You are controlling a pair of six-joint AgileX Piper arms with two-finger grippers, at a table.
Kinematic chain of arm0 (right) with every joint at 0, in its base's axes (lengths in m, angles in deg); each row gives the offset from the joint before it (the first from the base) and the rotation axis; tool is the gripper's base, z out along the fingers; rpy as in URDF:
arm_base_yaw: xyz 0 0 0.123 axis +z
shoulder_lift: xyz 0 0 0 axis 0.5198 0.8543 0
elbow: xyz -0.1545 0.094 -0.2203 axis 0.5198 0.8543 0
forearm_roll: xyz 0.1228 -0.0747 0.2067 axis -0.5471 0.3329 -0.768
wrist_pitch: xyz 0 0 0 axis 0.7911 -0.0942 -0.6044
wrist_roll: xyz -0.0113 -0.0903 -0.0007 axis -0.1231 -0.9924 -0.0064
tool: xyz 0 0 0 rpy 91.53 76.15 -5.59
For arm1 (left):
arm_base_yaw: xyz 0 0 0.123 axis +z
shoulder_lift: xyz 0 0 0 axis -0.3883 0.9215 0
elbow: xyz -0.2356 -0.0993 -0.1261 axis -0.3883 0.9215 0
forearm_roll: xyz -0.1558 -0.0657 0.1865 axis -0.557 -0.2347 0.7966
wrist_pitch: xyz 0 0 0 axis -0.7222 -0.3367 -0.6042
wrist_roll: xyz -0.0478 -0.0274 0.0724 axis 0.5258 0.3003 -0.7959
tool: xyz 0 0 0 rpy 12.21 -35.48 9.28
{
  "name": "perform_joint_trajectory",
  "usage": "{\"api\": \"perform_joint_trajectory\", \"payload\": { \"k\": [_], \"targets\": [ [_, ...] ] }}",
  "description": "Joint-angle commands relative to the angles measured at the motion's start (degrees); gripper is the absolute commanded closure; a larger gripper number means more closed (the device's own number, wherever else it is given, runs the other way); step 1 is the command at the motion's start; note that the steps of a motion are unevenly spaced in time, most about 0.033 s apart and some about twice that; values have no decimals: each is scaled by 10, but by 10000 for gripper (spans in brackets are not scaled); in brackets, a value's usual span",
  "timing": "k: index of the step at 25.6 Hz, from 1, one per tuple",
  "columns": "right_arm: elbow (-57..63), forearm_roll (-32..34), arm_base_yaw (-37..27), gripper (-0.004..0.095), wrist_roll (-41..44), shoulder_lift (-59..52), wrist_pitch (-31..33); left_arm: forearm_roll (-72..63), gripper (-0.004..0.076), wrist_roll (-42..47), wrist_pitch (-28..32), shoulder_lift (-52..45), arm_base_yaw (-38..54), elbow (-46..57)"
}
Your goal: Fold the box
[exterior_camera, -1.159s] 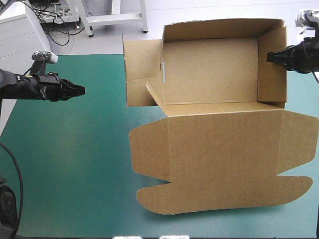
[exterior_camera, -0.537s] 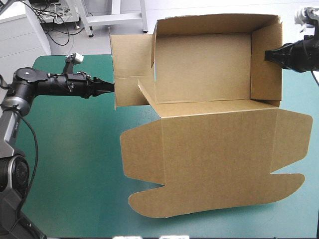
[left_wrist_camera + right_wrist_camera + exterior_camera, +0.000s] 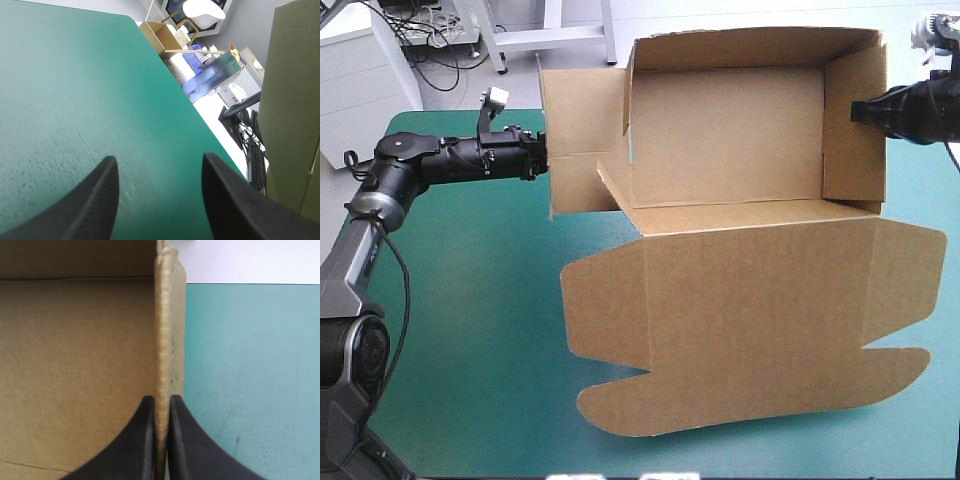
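High view: the box (image 3: pixel 750 230) sits mid-table on the teal-green cover (image 3: pixel 470 350), tray walls raised at the far side, lid flat toward the near edge. The right gripper (image 3: pixel 861 112) pinches the tray's right wall. The left gripper (image 3: pixel 544 160) noses up to the splayed left flap (image 3: pixel 575 140). I'd say the step is raising & tucking that flap. The right clamp should stay firm as anchor so the tray doesn't slide.

Left wrist view: the left gripper (image 3: pixel 159 158) stands wide w/ nothing btwn its fingers, only cover under it. The left flap (image 3: pixel 292 100) is off beside 1 finger. Better to shift sideways till the board edge is btwn the fingers before nipping.

Right wrist view: the right gripper (image 3: pixel 161 399) is all but closed on the wall's edge, tray floor on 1 side, cover on the other.

Hard to make out: whether the left fingertips touch the left flap, and how far it tilts. The right arm is cut off.
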State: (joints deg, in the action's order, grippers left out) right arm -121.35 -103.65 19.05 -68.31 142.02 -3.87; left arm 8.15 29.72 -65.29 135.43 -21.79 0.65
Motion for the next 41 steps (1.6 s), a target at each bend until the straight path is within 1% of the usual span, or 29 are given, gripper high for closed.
{"api": "perform_joint_trajectory", "payload": {
  "k": [1, 5, 12, 13, 15, 18, 23, 27, 32, 41],
  "targets": [
    [-19, -30, -3, 931, 1, -21, 3, -61, 347, 25, -53, -40, -3, -16],
    [-19, -30, -2, 931, 1, -20, 3, -78, 304, 29, -53, -73, -22, -16],
    [-19, -32, -2, 930, 5, -20, 2, -117, 300, 28, -50, -117, -56, -17],
    [-19, -30, 4, 929, 5, -20, 2, -117, 282, 25, -50, -121, -64, -17],
    [-19, -11, 19, 929, 7, -20, 2, -119, 248, 23, -50, -123, -73, -17],
    [-19, 41, 55, 930, 27, -20, -6, -132, 220, 22, -50, -126, -86, -17],
    [-19, 93, 104, 930, 52, -20, -31, -131, 220, 21, -50, -126, -99, -17],
    [-19, 108, 125, 930, 72, -20, -48, -102, 220, 23, -51, -126, -106, -17],
    [-19, 134, 141, 929, 106, -20, -70, -53, 220, 23, -51, -126, -121, -17],
    [-19, 151, 146, 929, 126, -16, -80, -34, 220, 23, -49, -151, -122, -17]
  ]
}}
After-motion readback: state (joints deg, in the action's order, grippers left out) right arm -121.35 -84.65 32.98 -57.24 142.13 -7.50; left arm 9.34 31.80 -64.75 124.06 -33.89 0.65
